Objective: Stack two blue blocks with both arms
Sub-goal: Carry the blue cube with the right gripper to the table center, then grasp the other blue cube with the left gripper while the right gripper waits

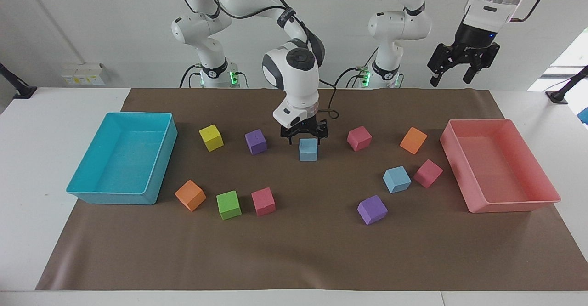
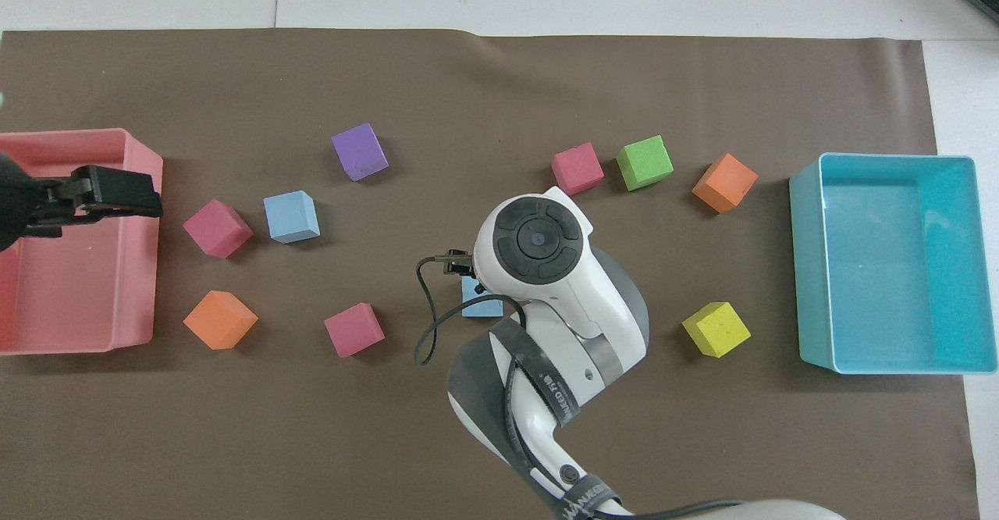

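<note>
The right end effector [image 1: 303,137] hangs just above one blue block [image 1: 308,150], fingers apart and gripping nothing; that block sits on the brown mat mid-worktop, between a purple cube [image 1: 256,141] and a pink cube [image 1: 359,138]. The second blue block [image 1: 397,179] lies toward the left arm's end, just beside another pink cube [image 1: 427,173]. The left end effector [image 1: 460,65], fingers apart, waits raised near the pink tray [image 1: 546,177].

Plain white wall [image 1: 92,25], white table [image 1: 36,127] — brown mat [image 1: 298,251], evenly lit
</note>
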`<state>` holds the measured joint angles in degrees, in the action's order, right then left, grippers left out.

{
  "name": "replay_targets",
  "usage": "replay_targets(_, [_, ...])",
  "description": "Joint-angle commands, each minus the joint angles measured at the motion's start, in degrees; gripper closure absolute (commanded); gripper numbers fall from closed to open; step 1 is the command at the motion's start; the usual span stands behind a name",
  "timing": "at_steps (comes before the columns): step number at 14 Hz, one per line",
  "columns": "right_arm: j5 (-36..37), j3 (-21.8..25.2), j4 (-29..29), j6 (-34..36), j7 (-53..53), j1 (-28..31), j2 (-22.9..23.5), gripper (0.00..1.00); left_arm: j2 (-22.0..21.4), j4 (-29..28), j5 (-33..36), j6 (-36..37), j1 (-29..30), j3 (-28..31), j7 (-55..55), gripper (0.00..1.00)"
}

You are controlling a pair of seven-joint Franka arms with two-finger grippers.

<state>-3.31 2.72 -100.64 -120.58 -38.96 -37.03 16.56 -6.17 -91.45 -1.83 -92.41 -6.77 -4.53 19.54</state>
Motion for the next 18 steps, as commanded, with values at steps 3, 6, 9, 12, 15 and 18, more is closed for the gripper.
replay_targets(3, [-0.90, -0.61, -5.53, -0.09, 2.75, 4.42, -5.31, 0.00, 1.60, -10.65, -0.72, -10.04, -4.74, 0.49, 7.34, 0.00])
replay_targets(6, [-8.43, -0.52, -8.42, -1.93, 10.62, 6.79, -5.93, 0.49, 3.01, -18.73, -0.72, -18.91, -5.88, 0.49, 8.67, 0.00])
replay_targets(9, [-14.24, -0.52, -13.51, -7.90, 13.20, 7.59, -7.94, 1.00, 7.47, -23.68, -0.29, -28.15, -7.20, 0.58, 11.82, 0.00])
replay_targets(12, [-22.59, -0.52, -15.55, -8.89, 21.51, 9.07, -8.56, 1.00, 13.46, -24.04, 0.24, -34.22, -8.69, 0.67, 14.29, 0.00])
replay_targets(15, [-29.01, -0.52, -18.35, -10.90, 28.92, 9.96, -8.74, 1.00, 13.73, -24.92, 2.51, -35.91, -7.91, 0.67, 13.60, 0.00])
replay_targets(18, [-38.92, -0.52, -20.99, -12.31, 38.40, 10.67, -8.74, 1.00, 13.73, -24.83, 6.92, -35.47, -7.55, 0.75, 9.22, 0.00])
